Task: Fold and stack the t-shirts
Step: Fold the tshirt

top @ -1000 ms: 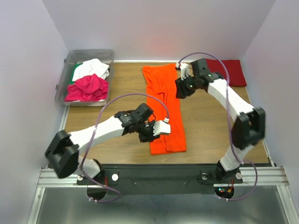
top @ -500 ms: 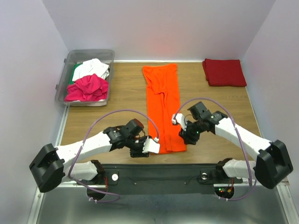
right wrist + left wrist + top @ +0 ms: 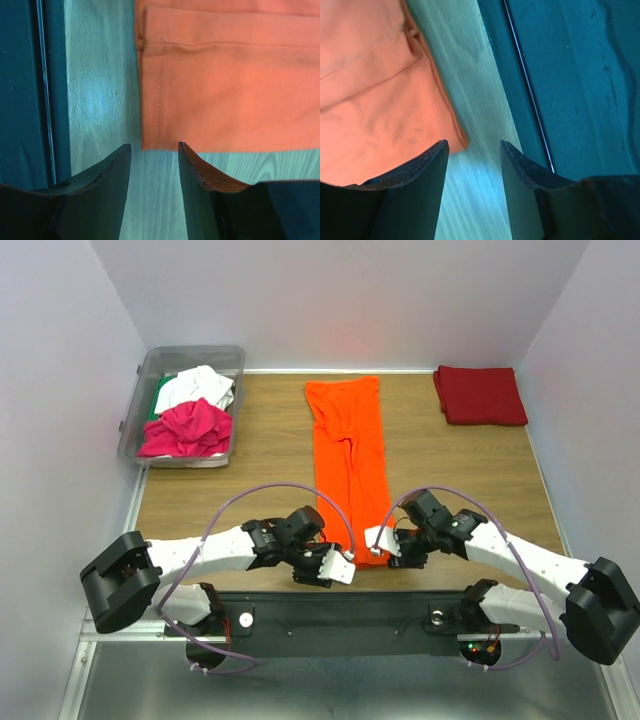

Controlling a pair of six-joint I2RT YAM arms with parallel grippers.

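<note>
The bright orange t-shirt point(image 3: 350, 455) lies folded into a long narrow strip down the middle of the table. My left gripper point(image 3: 338, 566) is open at its near left corner point(image 3: 380, 100), fingers empty over bare wood. My right gripper point(image 3: 380, 544) is open at its near right corner point(image 3: 225, 90), the hem corner just ahead of the gap between the fingers. The dark red t-shirt point(image 3: 481, 394) lies folded at the far right. Magenta point(image 3: 187, 428), white point(image 3: 200, 386) and green point(image 3: 160, 400) shirts lie crumpled in the bin.
The clear plastic bin point(image 3: 152, 365) stands at the far left corner. The table's near edge and a dark rail point(image 3: 570, 75) run right beside both grippers. White walls close in the sides and back.
Both grippers have come down to the near end of the orange shirt. The right arm swung from the far end of the shirt to its near right corner; the left moved to the near left corner.
</note>
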